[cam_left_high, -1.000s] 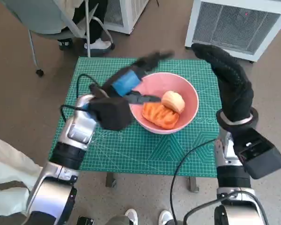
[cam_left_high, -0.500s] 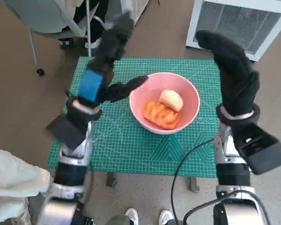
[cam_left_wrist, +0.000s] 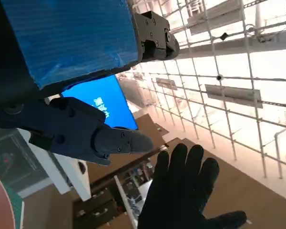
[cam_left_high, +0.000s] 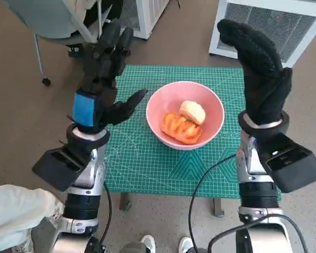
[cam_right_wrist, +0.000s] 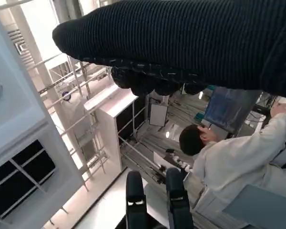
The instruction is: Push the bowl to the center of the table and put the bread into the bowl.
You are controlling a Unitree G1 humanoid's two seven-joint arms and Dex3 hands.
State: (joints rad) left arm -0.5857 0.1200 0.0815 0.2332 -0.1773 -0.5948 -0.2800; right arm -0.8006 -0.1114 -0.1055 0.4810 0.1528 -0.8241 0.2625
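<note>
A pink bowl stands near the middle of the green mat. Inside it lie an orange bread piece and a pale round bun. My left hand is raised upright to the left of the bowl, fingers spread and holding nothing. My right hand stands upright to the right of the bowl, also holding nothing. The left wrist view shows my left hand's fingers and, beyond them, the gloved right hand. The glove fills the top of the right wrist view.
A chair and a person's feet stand behind the table's far left corner. White grilled units stand on the floor at the back. A person in white shows in the right wrist view. A cable hangs across the mat's front right.
My left hand has drawn away from the bowl's left rim and risen upright, fingers now pointing up. The right hand has stayed raised, shifting only slightly. Bowl and bread have not moved.
</note>
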